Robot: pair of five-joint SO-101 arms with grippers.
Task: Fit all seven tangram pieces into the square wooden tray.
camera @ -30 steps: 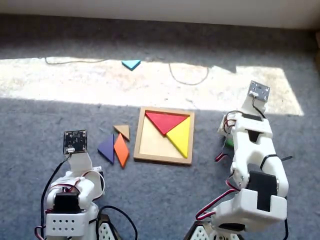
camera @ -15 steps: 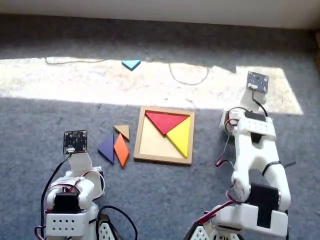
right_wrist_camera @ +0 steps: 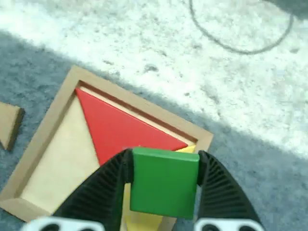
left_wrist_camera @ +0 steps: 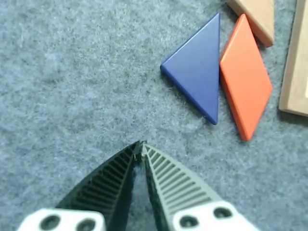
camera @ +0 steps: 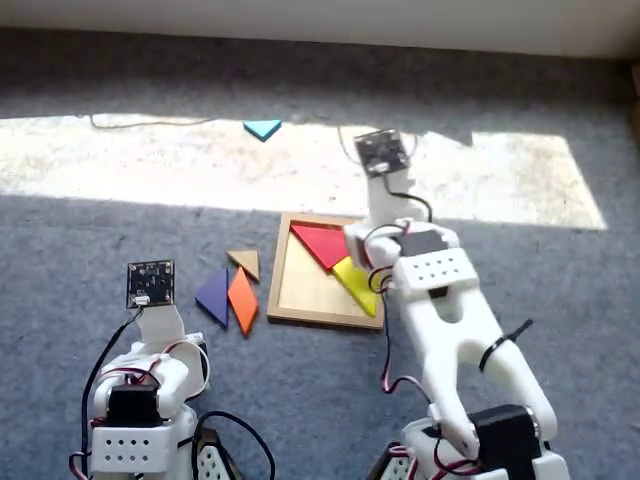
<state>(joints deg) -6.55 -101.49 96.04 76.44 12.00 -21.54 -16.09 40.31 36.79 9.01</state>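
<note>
High view: the square wooden tray (camera: 275, 292) lies on grey carpet (camera: 80, 250). A red triangle (camera: 318, 243) sits along its far side and a yellow triangle (camera: 356, 283) at its right side. The right arm (camera: 440, 300) stretches forward over the tray's right edge. The left arm (camera: 140, 390) sits folded at near left. Just left of the tray lie a tan triangle (camera: 245, 262), an orange parallelogram (camera: 242, 300) and a blue triangle (camera: 213, 296), the last two touching. A teal triangle (camera: 263, 128) lies far off in the sunlit strip.

Left wrist view: the left gripper (left_wrist_camera: 140, 147) hangs over carpet near the blue triangle, its fingers pressed together at the tips.

Right wrist view: the right gripper (right_wrist_camera: 163, 156) pinches a green square (right_wrist_camera: 164, 185) above the tray, over where red meets yellow.
</note>
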